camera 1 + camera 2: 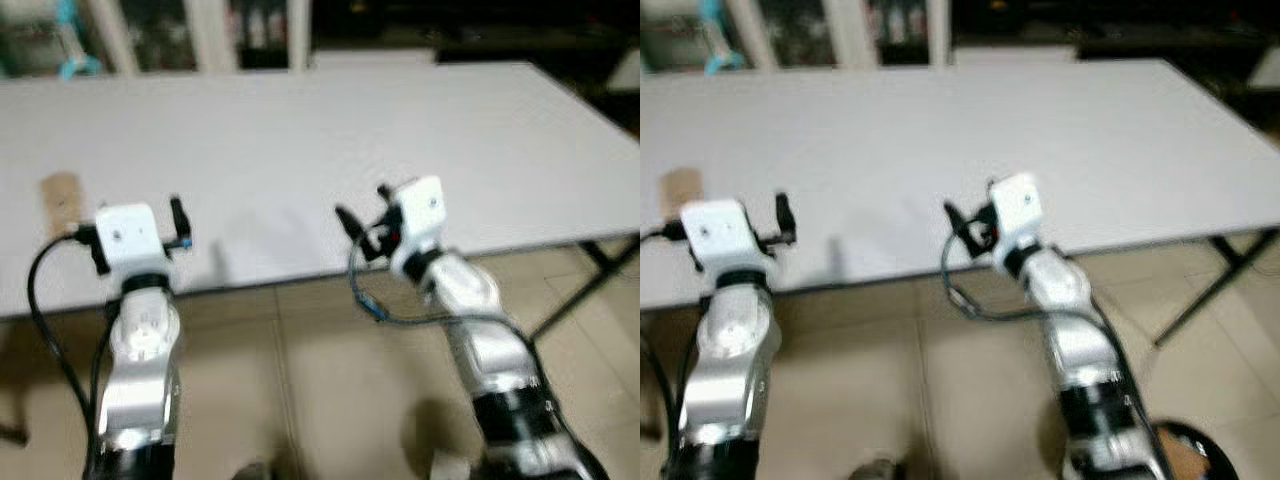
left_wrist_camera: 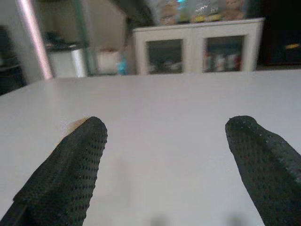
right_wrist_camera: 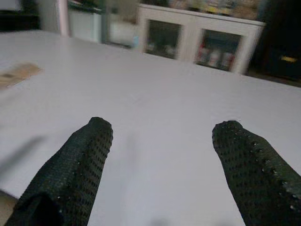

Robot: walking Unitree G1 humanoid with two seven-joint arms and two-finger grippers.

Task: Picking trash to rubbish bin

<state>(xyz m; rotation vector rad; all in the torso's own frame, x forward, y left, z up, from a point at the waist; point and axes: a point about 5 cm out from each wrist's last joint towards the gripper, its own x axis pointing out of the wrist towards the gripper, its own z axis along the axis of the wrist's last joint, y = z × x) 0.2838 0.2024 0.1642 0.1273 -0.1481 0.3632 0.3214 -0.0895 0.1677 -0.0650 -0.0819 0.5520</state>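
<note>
Table: wide, white, straight ahead at 12 o'clock.
Trash: small brown scrap on the table, about 10 o'clock, beside the left gripper.
Left gripper: jaws released, holding nothing.
Right gripper: over the near table edge, jaws released.

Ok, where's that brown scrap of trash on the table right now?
The brown scrap lies flat near the table's front-left edge in the head views, just beyond and left of the left gripper, untouched.
</note>
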